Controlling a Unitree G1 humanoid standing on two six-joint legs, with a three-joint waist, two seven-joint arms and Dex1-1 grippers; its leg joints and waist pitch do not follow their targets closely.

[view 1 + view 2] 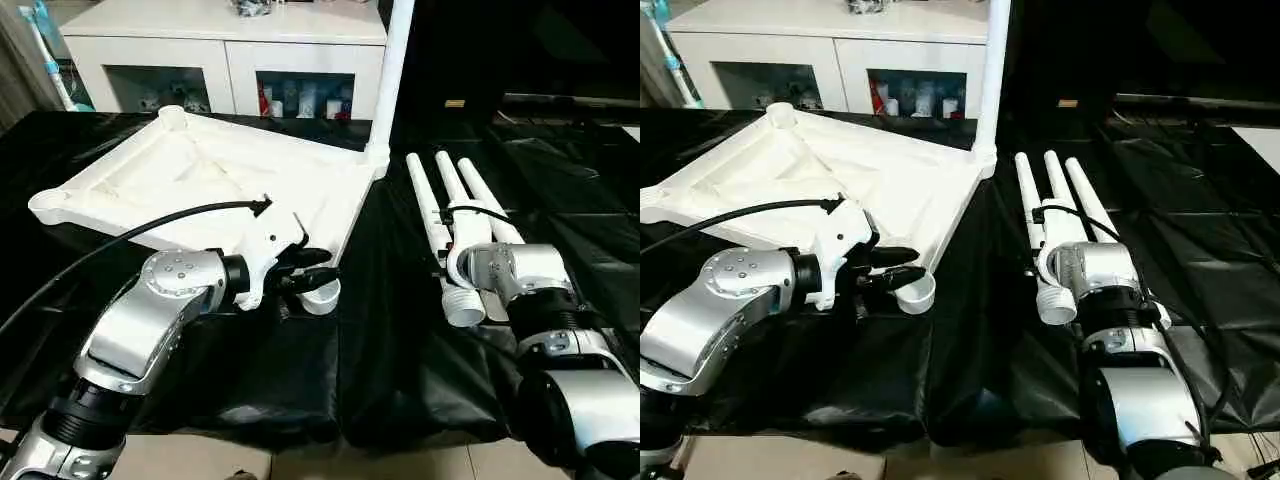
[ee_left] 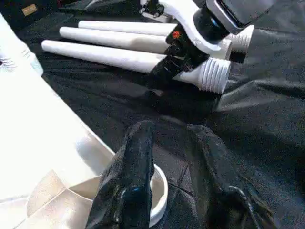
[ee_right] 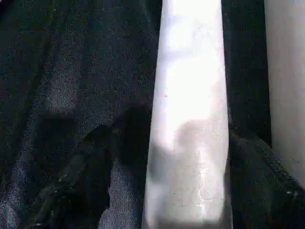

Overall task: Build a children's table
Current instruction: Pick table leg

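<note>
The children's table top lies upside down on the black cloth, ribbed side up. One white leg stands upright in its far right corner socket. My left gripper is partly open around the rim of the near corner socket, one finger inside the ring and the other outside. Three loose legs lie side by side to the right, threaded ends toward me. My right gripper sits low over them, open, its fingers on either side of one leg.
A white cabinet with glass doors stands behind the table. The black cloth hangs over the near edge, with pale floor below. A black cable arcs over my left forearm.
</note>
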